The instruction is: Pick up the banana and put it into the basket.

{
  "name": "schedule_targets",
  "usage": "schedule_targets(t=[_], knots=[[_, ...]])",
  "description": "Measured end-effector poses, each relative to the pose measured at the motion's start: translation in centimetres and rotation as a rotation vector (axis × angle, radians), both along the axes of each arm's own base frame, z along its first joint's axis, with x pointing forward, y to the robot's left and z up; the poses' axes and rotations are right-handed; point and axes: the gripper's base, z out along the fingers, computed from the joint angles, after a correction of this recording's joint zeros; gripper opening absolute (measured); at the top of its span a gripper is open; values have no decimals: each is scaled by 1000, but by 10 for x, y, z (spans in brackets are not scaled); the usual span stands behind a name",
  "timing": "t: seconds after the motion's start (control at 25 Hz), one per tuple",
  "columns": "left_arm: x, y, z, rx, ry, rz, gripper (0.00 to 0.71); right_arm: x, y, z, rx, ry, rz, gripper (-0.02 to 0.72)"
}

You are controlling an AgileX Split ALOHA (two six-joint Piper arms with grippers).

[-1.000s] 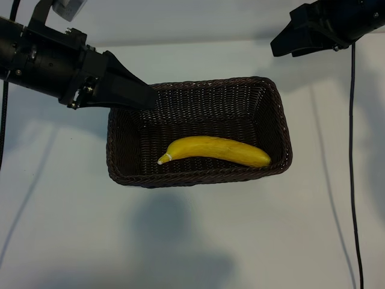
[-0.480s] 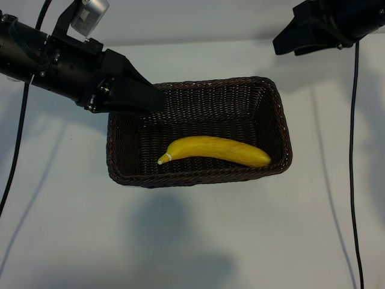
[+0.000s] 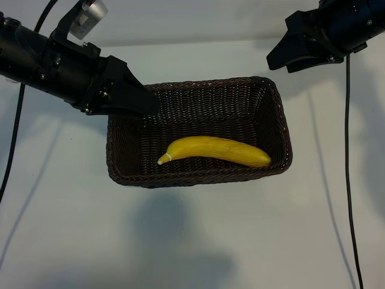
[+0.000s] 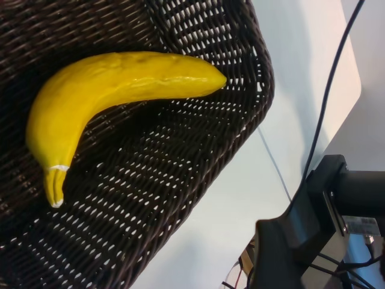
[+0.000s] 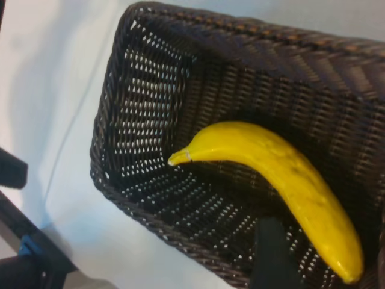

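White counter (image 3: pixel 192 241), plain pale wall behind. One banana (image 3: pixel 216 150) lying flat inside the basket (image 3: pixel 280 114), near its front wall; placement looks done. Left pincer (image 3: pixel 141 102) over the basket's back-left corner, right pincer (image 3: pixel 283 57) above its back-right corner; neither grips anything, jaw spread indiscernible.

Your left gripper (image 3: pixel 144 101) hangs at far left, angled down to the right; your right gripper (image 3: pixel 278 57) mirrors it at far right.
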Motion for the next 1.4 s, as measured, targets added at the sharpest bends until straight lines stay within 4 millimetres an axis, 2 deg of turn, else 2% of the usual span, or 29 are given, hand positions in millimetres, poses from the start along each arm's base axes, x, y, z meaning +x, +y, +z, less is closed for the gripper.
schedule_targets(t=[0.76,1.4], knots=[[0,0,0,0,-10,-8,458,-4,3,2,44,42,22,445],[0,0,0,-1,-13,-10,458,3,6,7,104,1,-44,445]])
